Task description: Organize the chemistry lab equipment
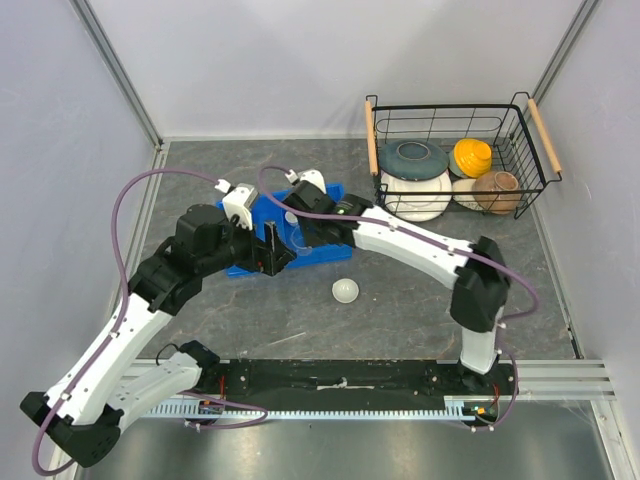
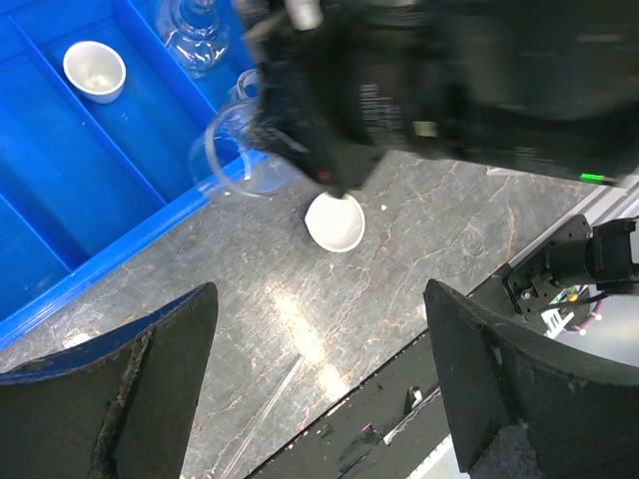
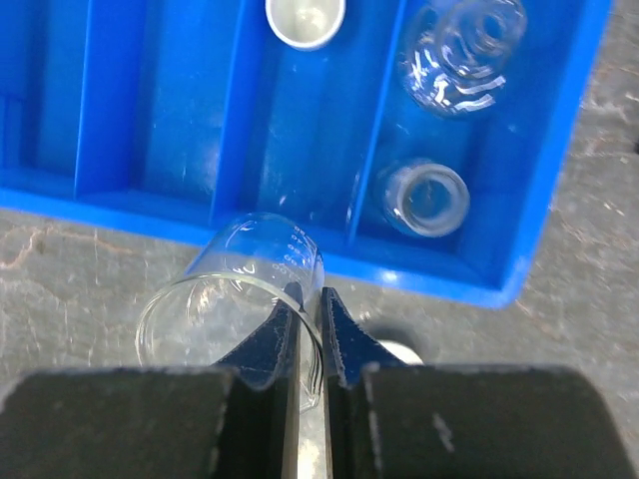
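My right gripper is shut on the rim of a clear glass beaker, one finger inside and one outside. The beaker hangs tilted over the near wall of the blue divided tray. In the tray sit a tiny white cup, a small glass beaker and another clear glass vessel. A white round dish rests on the table just below the tray and also shows in the left wrist view. My left gripper hangs open over bare table beside the tray, holding nothing.
A black wire basket at the back right holds several ceramic bowls. A thin clear rod lies on the table near the black base rail. Grey walls close in the left, back and right.
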`<state>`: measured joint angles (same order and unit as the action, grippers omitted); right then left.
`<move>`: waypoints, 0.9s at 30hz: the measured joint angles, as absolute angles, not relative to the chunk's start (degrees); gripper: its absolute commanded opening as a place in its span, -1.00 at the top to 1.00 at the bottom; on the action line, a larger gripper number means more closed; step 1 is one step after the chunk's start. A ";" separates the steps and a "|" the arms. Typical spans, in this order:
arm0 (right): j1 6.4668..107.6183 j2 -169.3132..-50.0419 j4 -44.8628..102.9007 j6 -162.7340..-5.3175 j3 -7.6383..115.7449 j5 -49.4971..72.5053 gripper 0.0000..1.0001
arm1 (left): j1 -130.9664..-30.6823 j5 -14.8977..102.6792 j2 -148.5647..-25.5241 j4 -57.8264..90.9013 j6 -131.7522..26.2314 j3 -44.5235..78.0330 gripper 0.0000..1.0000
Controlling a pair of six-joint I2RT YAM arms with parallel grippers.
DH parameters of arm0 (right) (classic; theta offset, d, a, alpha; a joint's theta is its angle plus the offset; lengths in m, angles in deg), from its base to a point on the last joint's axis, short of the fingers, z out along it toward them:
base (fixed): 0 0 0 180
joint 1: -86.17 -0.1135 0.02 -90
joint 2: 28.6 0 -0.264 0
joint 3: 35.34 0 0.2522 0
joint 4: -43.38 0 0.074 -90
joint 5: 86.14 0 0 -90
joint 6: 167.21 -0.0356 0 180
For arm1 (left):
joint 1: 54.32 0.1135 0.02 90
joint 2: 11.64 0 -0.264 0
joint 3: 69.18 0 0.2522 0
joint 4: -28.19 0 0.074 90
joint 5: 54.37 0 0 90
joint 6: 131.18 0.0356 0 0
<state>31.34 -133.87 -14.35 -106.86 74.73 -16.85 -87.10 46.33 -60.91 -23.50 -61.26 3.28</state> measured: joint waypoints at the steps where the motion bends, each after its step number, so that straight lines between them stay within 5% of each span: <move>1: 31.54 -136.08 -14.15 -106.77 76.17 -16.30 1.00 | -87.08 46.33 -60.41 -23.48 -61.26 3.22 -0.82; 27: 36.11 -150.79 -12.17 -105.92 86.08 -10.84 0.99 | -87.10 47.92 -54.27 -20.09 -59.07 -1.96 -0.85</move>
<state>36.11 -150.79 -12.17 -105.92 86.08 -10.84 -87.10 47.92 -54.27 -20.09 -59.07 -1.96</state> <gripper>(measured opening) 0.132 0.925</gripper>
